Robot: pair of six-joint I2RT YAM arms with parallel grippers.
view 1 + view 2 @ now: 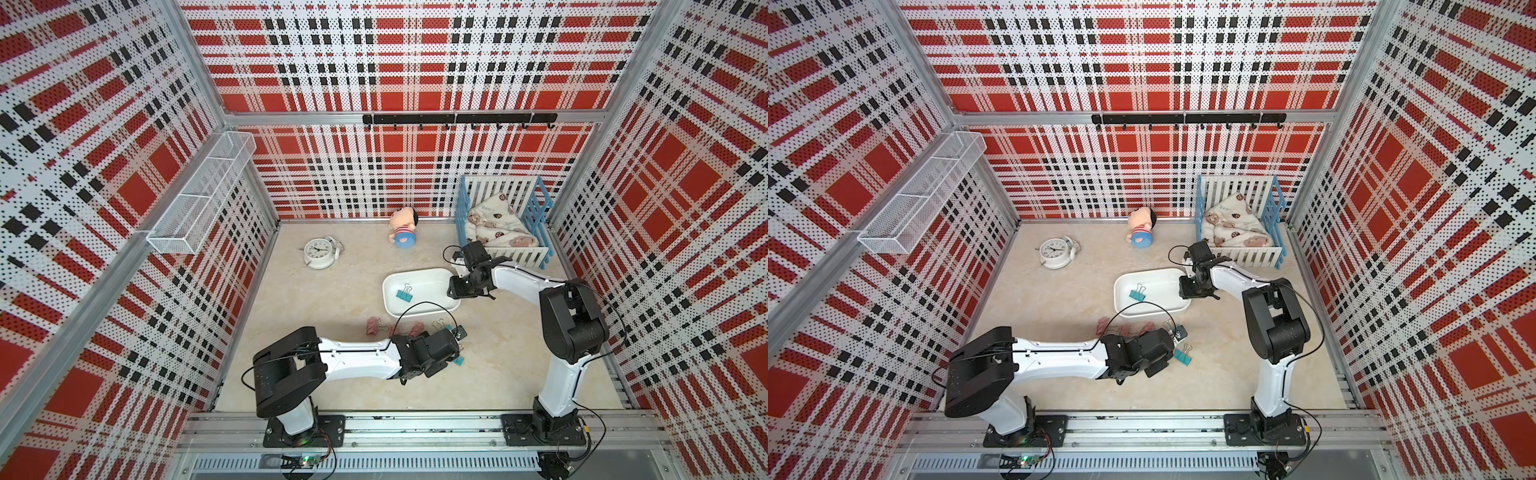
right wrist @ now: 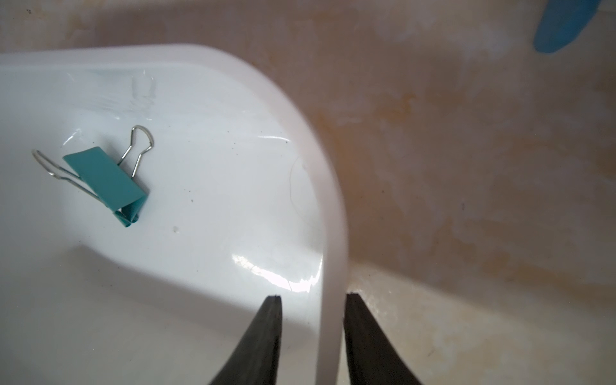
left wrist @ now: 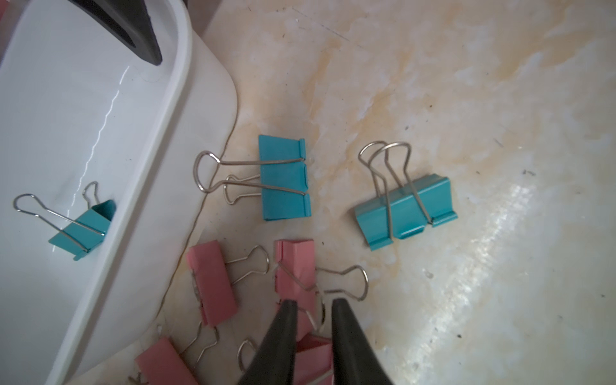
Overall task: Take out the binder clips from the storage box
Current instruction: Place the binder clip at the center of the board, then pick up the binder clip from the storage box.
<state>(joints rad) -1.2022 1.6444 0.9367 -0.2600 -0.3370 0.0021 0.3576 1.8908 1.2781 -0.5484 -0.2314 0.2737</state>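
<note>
The white storage box (image 1: pixel 415 272) (image 1: pixel 1148 272) lies mid-table with one teal binder clip (image 1: pixel 402 294) (image 2: pixel 106 181) inside. Several binder clips lie on the table beside its near wall: teal ones (image 3: pixel 285 178) (image 3: pixel 405 211) and pink ones (image 3: pixel 211 283) (image 3: pixel 295 266). My left gripper (image 3: pixel 315 305) hovers low over the pink clips, its fingers a little apart, with a pink clip's body and wire handle showing in the gap. My right gripper (image 2: pixel 312 296) straddles the box's right-end rim (image 2: pixel 333 233), one finger inside and one outside, not clamped on the wall.
A white alarm clock (image 1: pixel 319 252) and a doll (image 1: pixel 403 230) lie at the back. The blue-and-white toy crib (image 1: pixel 503 224) stands back right, just behind the right wrist. A wire-mesh basket (image 1: pixel 199 195) hangs on the left wall, and a black hook rail (image 1: pixel 457 119) on the back wall.
</note>
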